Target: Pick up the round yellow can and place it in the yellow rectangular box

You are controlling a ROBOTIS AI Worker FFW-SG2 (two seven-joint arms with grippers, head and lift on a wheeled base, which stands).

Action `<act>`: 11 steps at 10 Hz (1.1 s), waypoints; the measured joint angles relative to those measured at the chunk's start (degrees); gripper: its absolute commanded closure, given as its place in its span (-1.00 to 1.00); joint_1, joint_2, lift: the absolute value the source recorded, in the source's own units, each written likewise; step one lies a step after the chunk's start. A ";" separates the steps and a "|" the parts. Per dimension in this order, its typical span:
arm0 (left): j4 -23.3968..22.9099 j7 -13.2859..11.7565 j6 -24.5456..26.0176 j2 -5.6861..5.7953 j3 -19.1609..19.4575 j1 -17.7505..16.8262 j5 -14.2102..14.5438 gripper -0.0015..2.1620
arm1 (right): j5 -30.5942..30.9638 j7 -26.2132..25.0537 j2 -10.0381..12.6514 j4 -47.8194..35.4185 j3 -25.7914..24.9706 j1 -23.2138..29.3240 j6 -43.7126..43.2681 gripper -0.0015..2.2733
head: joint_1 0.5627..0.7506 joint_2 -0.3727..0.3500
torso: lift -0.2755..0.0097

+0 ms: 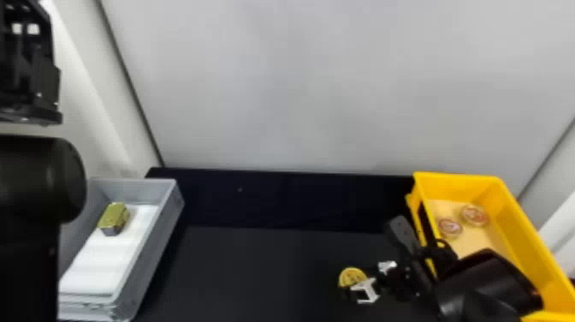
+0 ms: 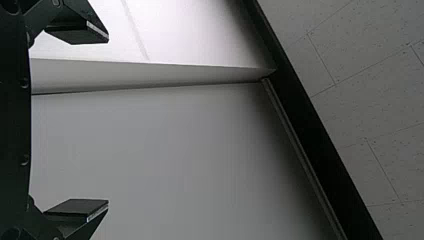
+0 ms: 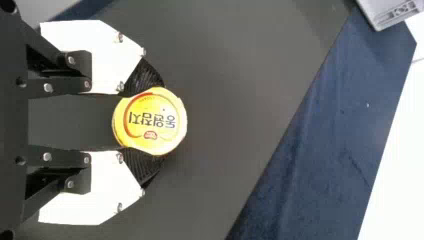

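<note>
Left arm (image 1: 40, 180), hand (image 1: 30, 64) spread, partly hiding grey bin (image 1: 147, 252), right hand (image 1: 363, 279) clasping yellow can (image 3: 150, 120) near yellow box (image 1: 524, 227)

room to pass over surface (image 1: 256, 274) between grey bin (image 1: 152, 248) and yellow rectangular box (image 1: 520, 240); its inboard wall (image 1: 422, 190) blocks low entry

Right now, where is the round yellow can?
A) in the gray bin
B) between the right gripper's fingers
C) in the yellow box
B: the round yellow can sits between the two fingers of the right gripper, one pressed to each side.
</note>
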 measured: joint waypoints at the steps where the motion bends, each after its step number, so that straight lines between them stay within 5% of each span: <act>1: -0.11 0.00 0.08 0.03 0.11 0.17 0.00 -0.89 | 0.40 0.83 -0.24 -3.83 -0.44 1.16 2.47 -0.28 | 0.07 0.18 | 0.86; 6: -0.31 -0.02 0.86 0.25 -0.01 0.58 0.08 -0.89 | 7.29 7.87 -2.21 -28.31 -4.11 3.67 21.64 -0.28 | 0.07 0.18 | 0.86; 11: -0.72 -0.17 2.21 0.85 -0.48 -0.65 0.09 -0.89 | 12.79 9.12 -7.04 -34.43 -14.84 0.90 25.87 -0.29 | 0.07 0.18 | 0.86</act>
